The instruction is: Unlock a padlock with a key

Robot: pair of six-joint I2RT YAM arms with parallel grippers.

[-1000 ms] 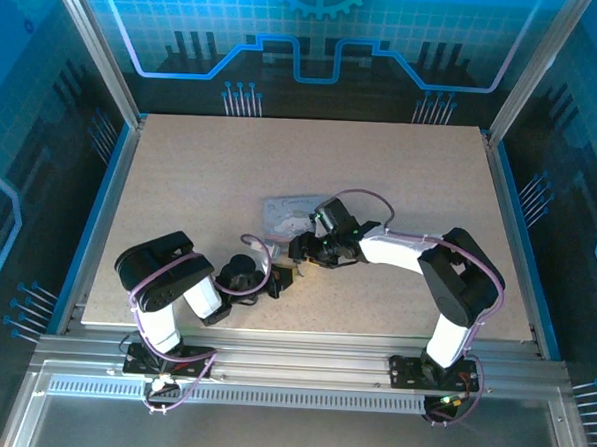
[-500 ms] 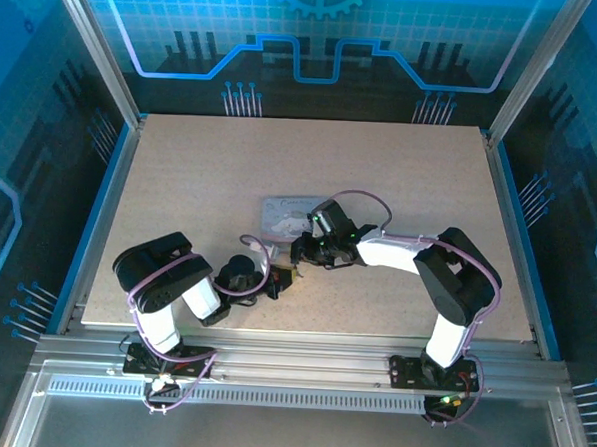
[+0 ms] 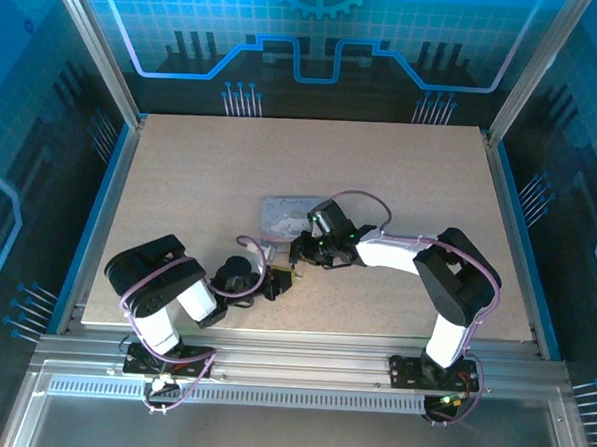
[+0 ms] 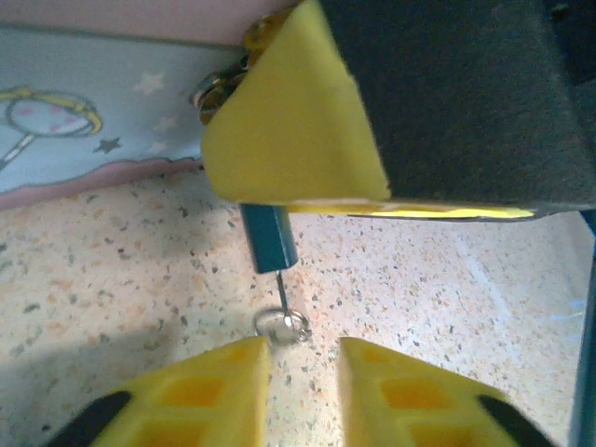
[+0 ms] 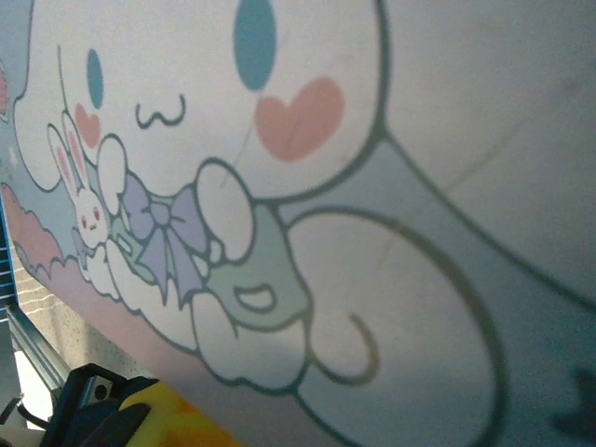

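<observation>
Top external, table [image 3: 201, 178], blue walls [image 3: 24, 119]; left hand [image 3: 279, 280] spread, right hand [image 3: 299, 251] seemingly pinching padlock [image 4: 268, 237]

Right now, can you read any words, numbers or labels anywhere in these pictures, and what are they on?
None can be read.
The tin lid carries cartoon drawings and faint lettering; from above its faint marks are too small to read.
The back wall has line patterns, no words.

Tin [image 3: 282, 214] on table [image 3: 201, 168], both jaws near it
</observation>
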